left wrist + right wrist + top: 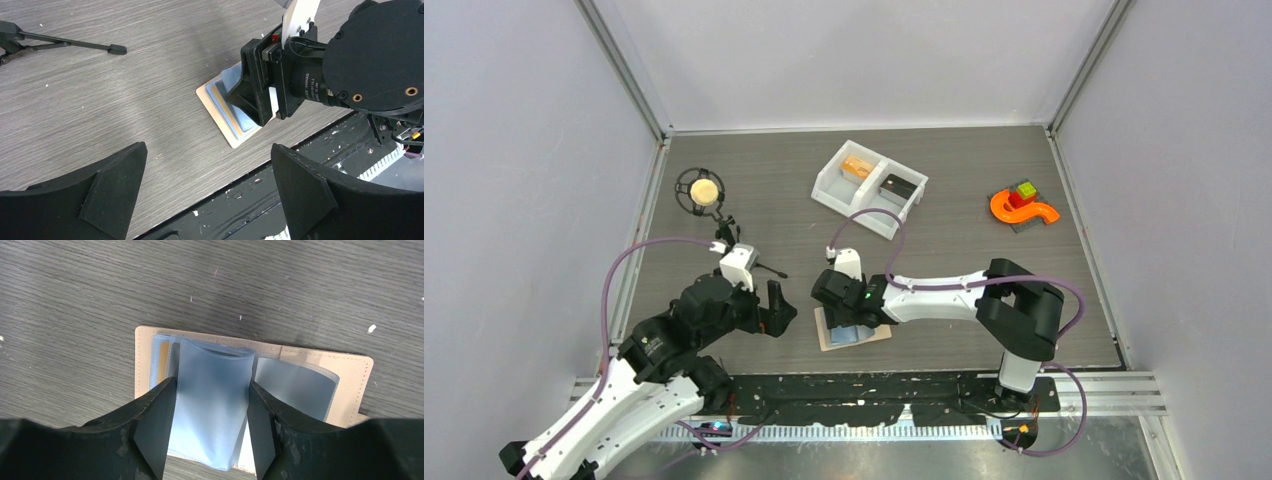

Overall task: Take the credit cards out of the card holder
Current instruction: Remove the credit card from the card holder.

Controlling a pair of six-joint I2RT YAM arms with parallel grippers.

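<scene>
The beige card holder lies open near the table's front edge, its light blue sleeves fanned out. My right gripper is down over it, and its fingers press both edges of one raised blue sleeve, which bows between them. An orange-tan credit card edge shows in a left pocket. In the white bin, an orange box and a black box lie in separate compartments. My left gripper hangs open to the left of the holder, holding nothing.
A black ring stand with a tan ball stands at the left. An orange curved toy with coloured blocks sits at the right. The black rail runs along the table's near edge.
</scene>
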